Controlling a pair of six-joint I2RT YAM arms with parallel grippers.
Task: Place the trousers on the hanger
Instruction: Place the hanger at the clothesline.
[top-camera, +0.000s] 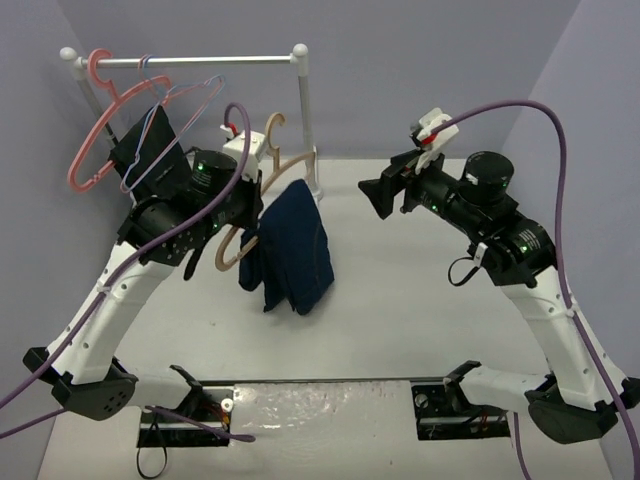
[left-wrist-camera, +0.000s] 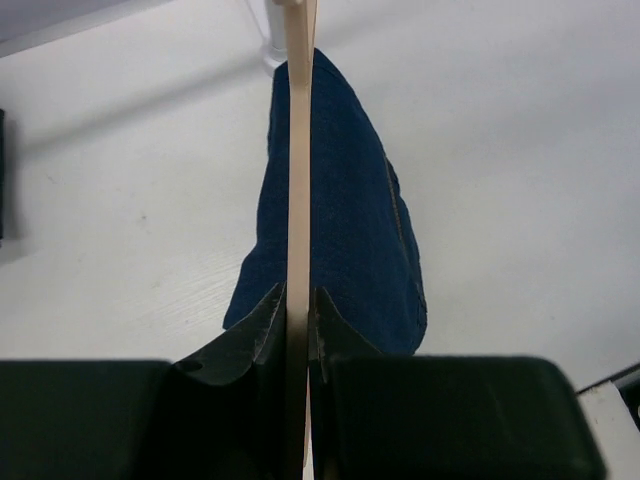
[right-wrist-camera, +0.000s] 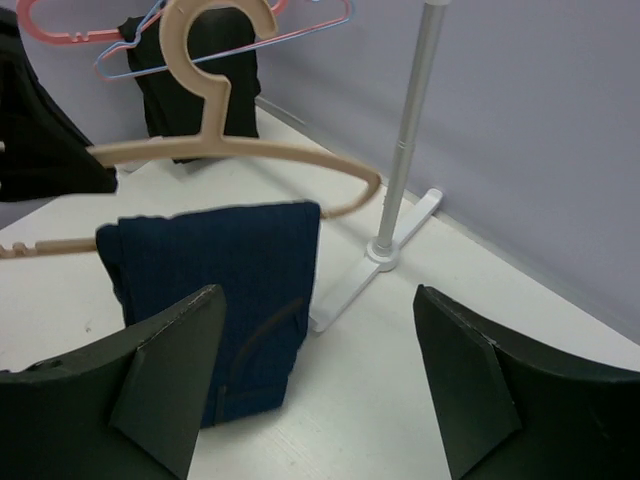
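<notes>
Now that the trousers (top-camera: 290, 245) are hanging folded over the lower bar of the hanger (right-wrist-camera: 212, 115), I am calling the main job as good as done. They are dangling just ahead of my left pincer (left-wrist-camera: 298, 305) and below it, draping off both sides of the bar. Whether the lower ends are touching the table I cannot tell. My left pincer is clenching the hanger's tan arm edge-on between its fingers and carrying the whole load in the air. My right pincer (right-wrist-camera: 320, 300) is standing released, gripping nothing, with the trousers straight ahead of it and well apart. What I am reckoning is left: hooking the hanger onto the rail (top-camera: 220, 60) beyond my left pincer, if that is wanted, and letting go. Lilac walls (top-camera: 400, 70) are closing in the room past both pincers, and the white table (top-camera: 400, 320) is spreading beneath them. On the rail, out to the left of my left pincer, a pink hanger (top-camera: 90, 150), thin wire hangers (top-camera: 190, 100) and a black cloth (top-camera: 145, 145) are hanging.
</notes>
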